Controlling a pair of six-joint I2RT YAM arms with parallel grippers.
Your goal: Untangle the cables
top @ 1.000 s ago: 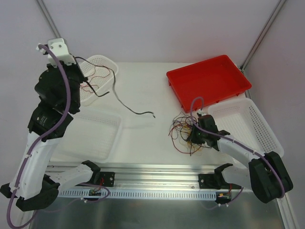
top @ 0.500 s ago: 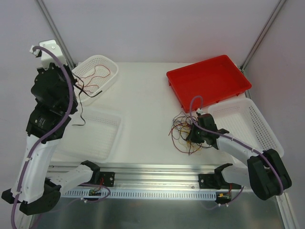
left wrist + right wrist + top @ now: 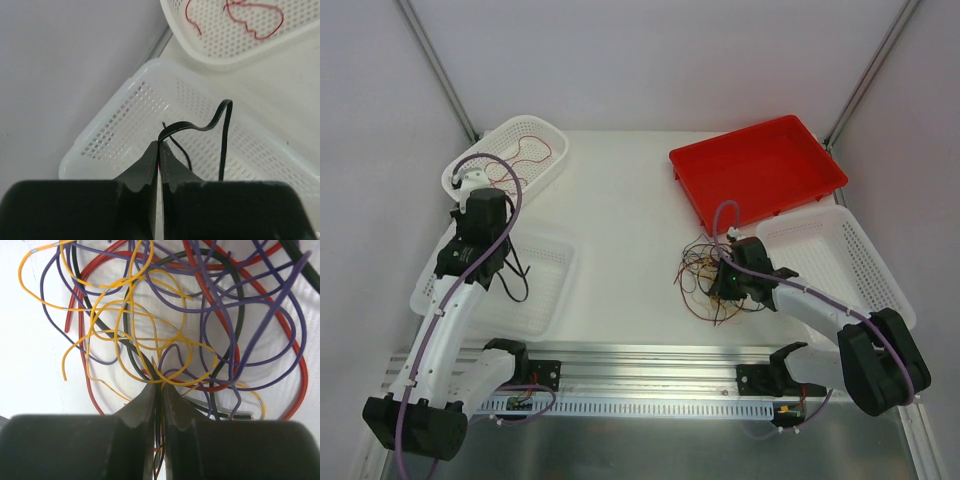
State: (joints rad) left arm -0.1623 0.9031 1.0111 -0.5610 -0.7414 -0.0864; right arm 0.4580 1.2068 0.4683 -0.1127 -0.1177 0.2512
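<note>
Left pincer (image 3: 159, 145): clamped shut on one black cable (image 3: 190, 126), held over the white basket (image 3: 560, 250) at 8 o'clock
Right pincer (image 3: 159, 382): nearly closed, pinching strands of the clump (image 3: 705, 272)
Clump: on the counter (image 3: 620, 200) at 4 o'clock, with red, yellow, purple and black strands knotted together
Done: red cable (image 3: 525, 152) lies in the oval basket (image 3: 552, 135) at 10 o'clock; black one is free
Left: most of the job, judging by the clump

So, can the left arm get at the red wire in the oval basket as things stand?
Probably not yet. The oval basket with the red wire lies close, with nothing between, but the left gripper is shut on the black cable and would have to release it first.
</note>
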